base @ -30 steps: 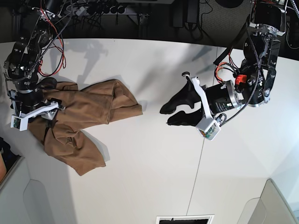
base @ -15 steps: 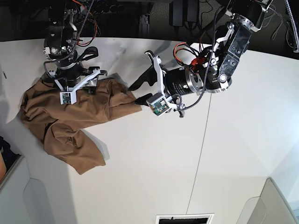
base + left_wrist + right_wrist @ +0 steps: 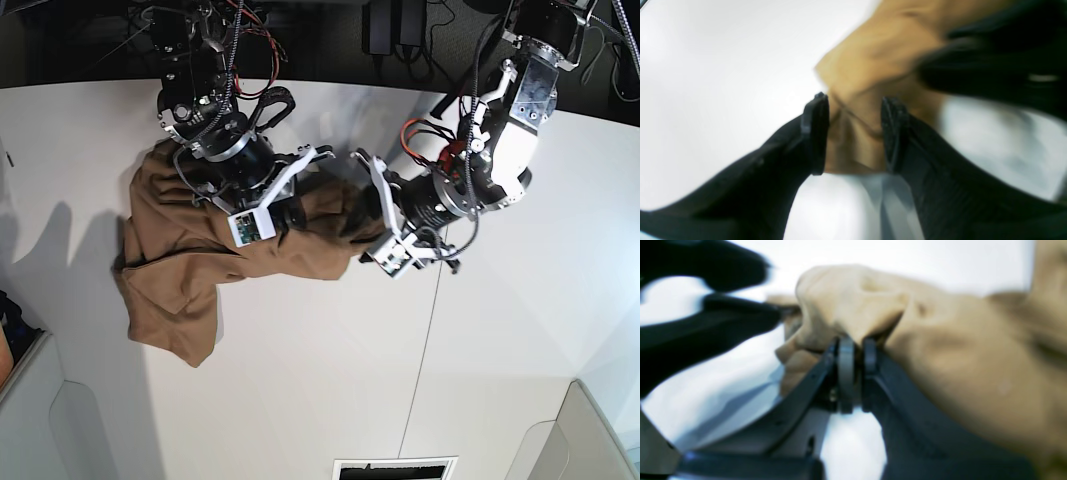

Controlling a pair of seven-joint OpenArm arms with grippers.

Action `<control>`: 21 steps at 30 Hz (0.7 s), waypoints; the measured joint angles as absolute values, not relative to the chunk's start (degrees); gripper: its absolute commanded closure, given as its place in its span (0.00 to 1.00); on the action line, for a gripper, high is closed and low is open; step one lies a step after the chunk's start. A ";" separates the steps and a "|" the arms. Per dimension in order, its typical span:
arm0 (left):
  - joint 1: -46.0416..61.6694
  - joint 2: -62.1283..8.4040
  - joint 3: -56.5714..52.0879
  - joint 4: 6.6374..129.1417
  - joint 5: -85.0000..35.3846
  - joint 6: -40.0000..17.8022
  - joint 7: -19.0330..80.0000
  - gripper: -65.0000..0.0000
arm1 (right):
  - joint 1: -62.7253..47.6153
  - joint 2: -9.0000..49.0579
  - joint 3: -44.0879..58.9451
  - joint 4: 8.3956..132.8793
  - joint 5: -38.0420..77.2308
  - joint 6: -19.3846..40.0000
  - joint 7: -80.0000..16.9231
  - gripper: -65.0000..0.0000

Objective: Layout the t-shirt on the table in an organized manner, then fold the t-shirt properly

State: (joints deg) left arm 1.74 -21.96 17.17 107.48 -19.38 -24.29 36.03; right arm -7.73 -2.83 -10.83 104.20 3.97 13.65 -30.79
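The tan-brown t-shirt [image 3: 180, 250] lies bunched on the white table [image 3: 300, 380], left of centre, and one part of it is lifted toward the middle. My right gripper [image 3: 855, 346] is shut on a raised fold of the t-shirt [image 3: 957, 356]; in the base view the right gripper [image 3: 292, 205] sits at the cloth's upper right. My left gripper [image 3: 853, 133] is open, with a corner of the t-shirt [image 3: 873, 60] between its fingers. In the base view the left gripper [image 3: 352, 222] is at the cloth's right edge, close beside the other gripper.
A thin dark seam [image 3: 425, 340] runs across the table under my left arm. A dark slot [image 3: 395, 468] sits at the near edge, grey panels fill both near corners, and cables hang along the far edge [image 3: 320, 60].
The right gripper closed on the shirt and carried it rightward toward the middle. The left arm moved down until the shirt's right corner sat between its open fingers.
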 measured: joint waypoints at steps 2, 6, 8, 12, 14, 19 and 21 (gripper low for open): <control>1.69 -23.03 13.10 107.48 -21.04 -24.05 35.99 0.56 | -6.48 -2.87 -12.86 104.55 2.48 13.65 -30.98 1.00; 1.74 -25.28 7.20 107.48 -26.11 -24.86 35.94 0.56 | -4.86 -3.20 -15.18 104.57 1.83 13.06 -31.99 0.49; 1.72 -26.11 5.39 107.48 -27.81 -24.69 35.97 0.56 | -4.43 -3.42 -15.53 104.64 1.58 13.10 -32.01 0.45; 1.76 -26.33 4.84 107.48 -31.46 -26.00 36.47 0.56 | -4.10 -3.64 -14.17 107.50 -5.63 8.58 -32.12 0.45; 2.09 -25.26 4.86 107.48 -35.38 -28.64 36.12 0.56 | -3.95 -3.29 -11.81 109.21 -7.90 4.89 -32.03 0.45; 2.20 -21.06 5.17 107.48 -35.81 -29.17 37.89 0.56 | -3.97 -3.22 -3.29 109.82 -10.90 1.69 -32.12 0.45; 2.13 -20.32 6.59 107.00 -35.83 -29.19 37.89 0.56 | -3.90 -3.38 0.27 108.90 -10.52 1.69 -31.92 0.45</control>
